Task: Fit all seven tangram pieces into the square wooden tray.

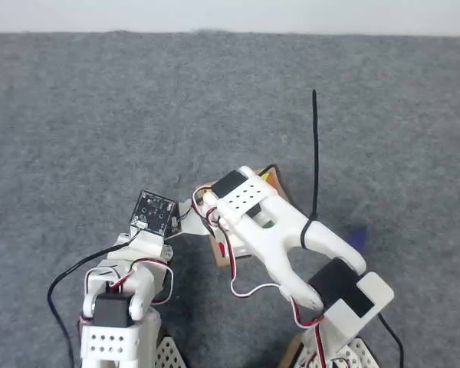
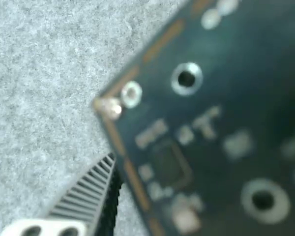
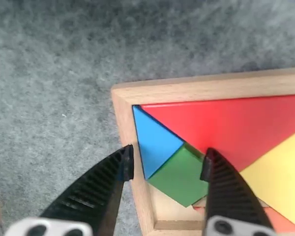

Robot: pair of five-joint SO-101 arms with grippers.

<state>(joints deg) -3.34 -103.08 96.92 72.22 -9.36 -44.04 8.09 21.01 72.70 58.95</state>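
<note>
Shows, in the right wrist view, the right gripper (image 3: 166, 164) spread wide astride a corner of the wooden tray (image 3: 122, 123). Places the blue triangle (image 3: 156, 140) and green square (image 3: 179, 177) between the fingertips, the triangle's long edge lying along the tray wall at centre left. Holds also a red triangle (image 3: 236, 125) and a yellow triangle (image 3: 280, 179). Leaves bare wood at the bottom edge. Marks a purple shape (image 1: 358, 236) at right of the high view, perhaps a loose piece. Cannot tell the left gripper (image 1: 185, 216) opening.
</note>
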